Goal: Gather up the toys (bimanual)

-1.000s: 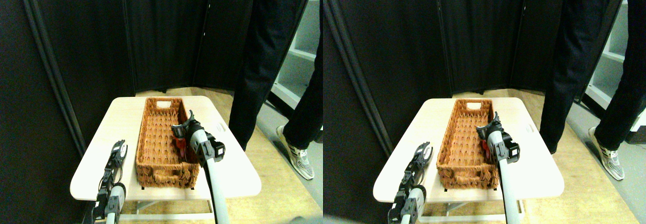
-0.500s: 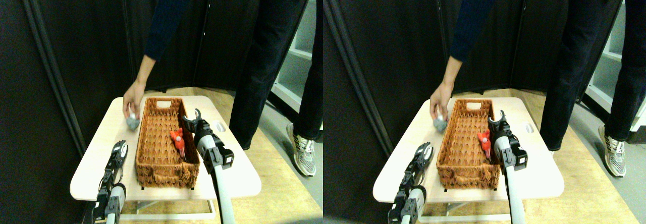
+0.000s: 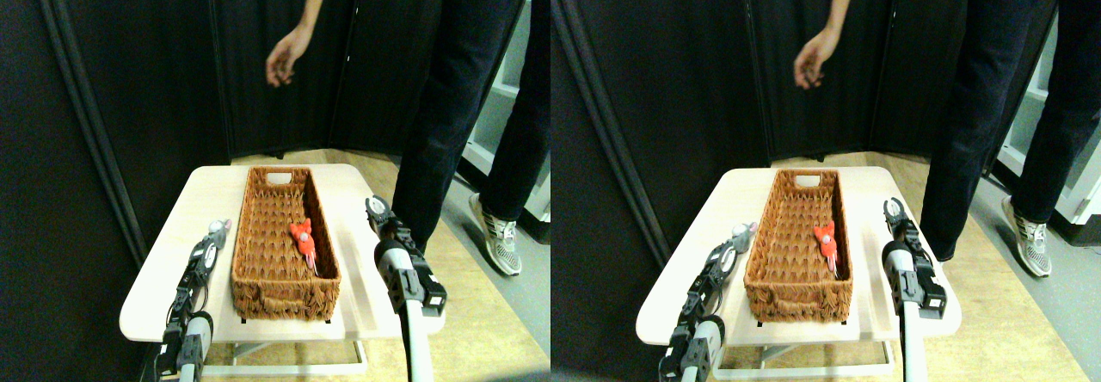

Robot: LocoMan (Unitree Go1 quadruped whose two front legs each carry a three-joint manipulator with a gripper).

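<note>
One grey toy (image 3: 218, 228) | seemingly touching left gripper (image 3: 205, 250) tip

Orange-red toy (image 3: 302, 234) inside wicker basket (image 3: 258, 292), grey toy (image 3: 218, 227) on table (image 3: 155, 292) left

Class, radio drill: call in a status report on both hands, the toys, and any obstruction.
Left hand beside grey toy on table; right hand right of basket. Orange-red toy in basket. Person's hand raised, clear of table.
</note>
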